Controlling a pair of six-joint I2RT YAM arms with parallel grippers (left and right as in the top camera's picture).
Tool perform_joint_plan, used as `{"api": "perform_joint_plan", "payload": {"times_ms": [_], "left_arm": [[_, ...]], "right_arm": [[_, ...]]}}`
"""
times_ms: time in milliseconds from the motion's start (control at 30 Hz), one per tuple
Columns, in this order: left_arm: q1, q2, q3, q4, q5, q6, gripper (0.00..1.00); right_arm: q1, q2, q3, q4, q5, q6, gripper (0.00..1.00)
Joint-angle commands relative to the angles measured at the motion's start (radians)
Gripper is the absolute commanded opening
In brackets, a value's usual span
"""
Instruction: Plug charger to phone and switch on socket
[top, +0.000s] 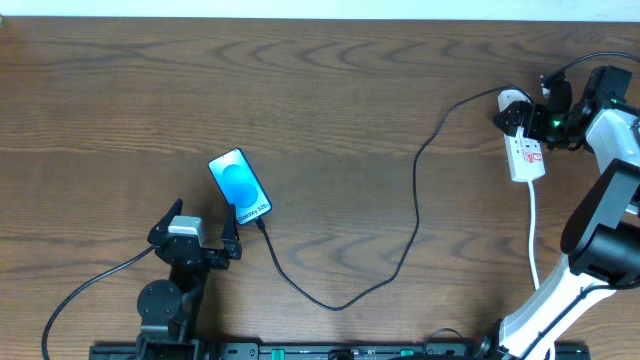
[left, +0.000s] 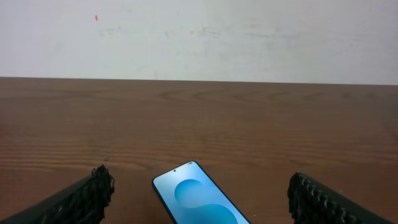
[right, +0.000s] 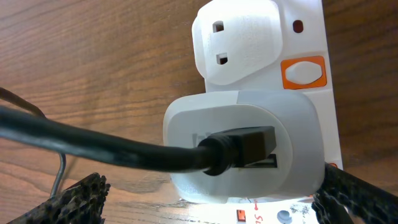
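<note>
Charger (top: 416, 205): I see the black cable run in a long loop across the wooden tabletop (top: 300, 90), from the socket (top: 527, 155) at far right to the phone (top: 240, 185) left of centre. The socket lies flat, its white cord trailing toward me. The phone lies face up, screen lit blue; the cable tip meets its near end, seating not resolvable. In the right wrist view, the cable's black plug sits in a white adapter (right: 242, 149) on the socket. Left fingers (top: 204, 215) spread wide, empty, just in front of the phone. Right fingers (right: 211, 186) spread wide, straddling the adapter. Orange switch (right: 303, 71) just beyond.
</note>
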Motion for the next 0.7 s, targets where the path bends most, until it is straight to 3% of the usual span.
{"api": "perform_joint_plan", "payload": {"times_ms": [0,667], "left_arm": [[-0.002,-0.006,-0.014,-0.038,0.023,0.018,0.91],[-0.002,-0.006,-0.014,-0.038,0.023,0.018,0.92]], "right_arm": [[0.099,0.027,-0.043,-0.028,-0.224,0.030,0.99],[0.099,0.027,-0.056,-0.016,-0.262,0.038,0.99]]}}
